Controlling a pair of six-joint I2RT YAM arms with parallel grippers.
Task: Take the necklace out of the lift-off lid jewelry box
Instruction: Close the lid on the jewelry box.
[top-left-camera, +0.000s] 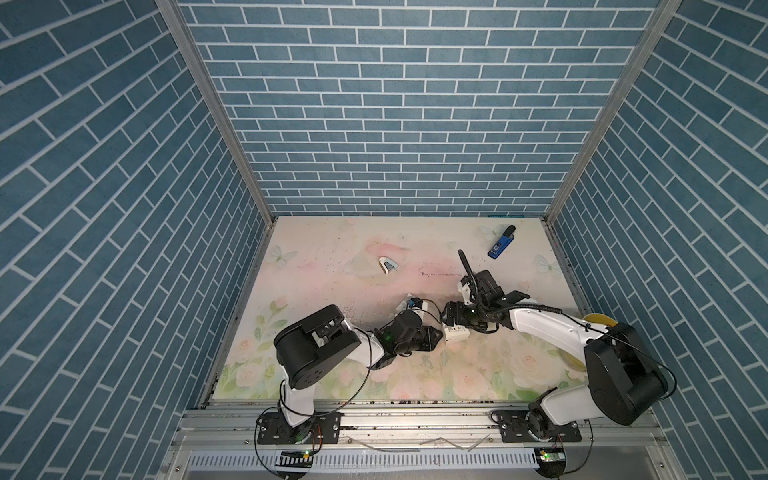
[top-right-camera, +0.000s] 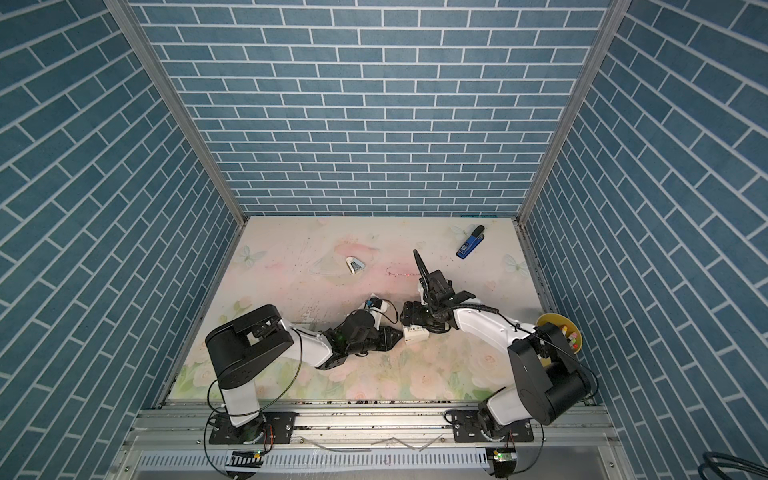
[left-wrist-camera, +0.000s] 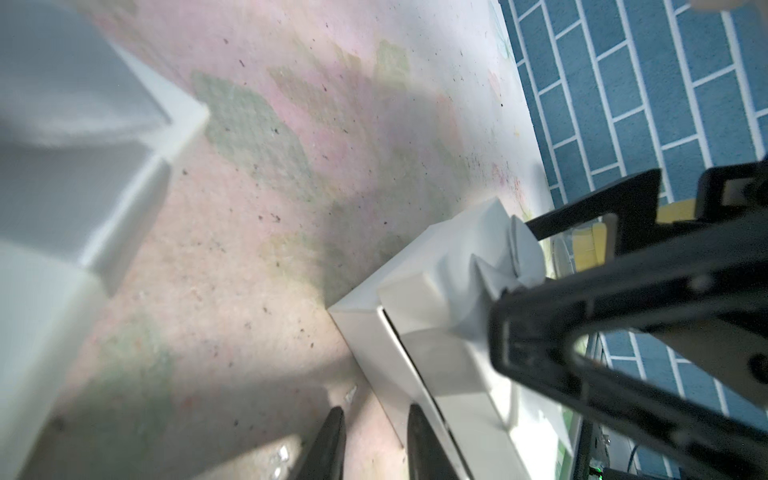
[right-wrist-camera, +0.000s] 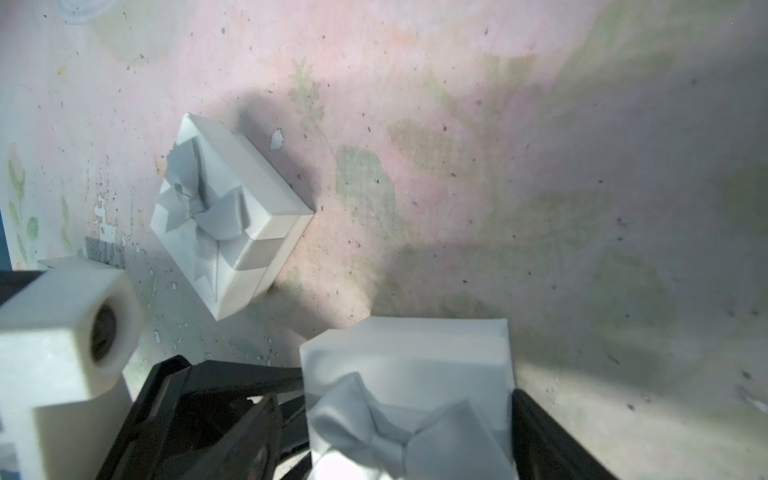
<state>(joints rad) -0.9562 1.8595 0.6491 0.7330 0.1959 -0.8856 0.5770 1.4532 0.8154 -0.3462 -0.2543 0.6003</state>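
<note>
The white lift-off lid jewelry box (top-left-camera: 457, 333) (top-right-camera: 417, 333) stands mid-table between both arms, its lid (left-wrist-camera: 424, 299) with a grey bow (right-wrist-camera: 374, 419) resting on the base. My right gripper (top-left-camera: 451, 326) (right-wrist-camera: 407, 428) straddles the lid from above. It is open, with a finger against the lid on each side. My left gripper (top-left-camera: 440, 336) (left-wrist-camera: 376, 419) is low beside the box, its fingers apart over bare table, one against the box's side wall. The necklace is hidden, as the lid covers the inside.
A second white bow box (right-wrist-camera: 224, 216) lies just beyond the left wrist. A blue stapler-like object (top-left-camera: 500, 243) sits at the back right and a small white-blue item (top-left-camera: 388, 264) mid-back. A yellow dish (top-right-camera: 559, 328) is under the right arm. A thin reddish line (top-left-camera: 440, 274) marks the mat.
</note>
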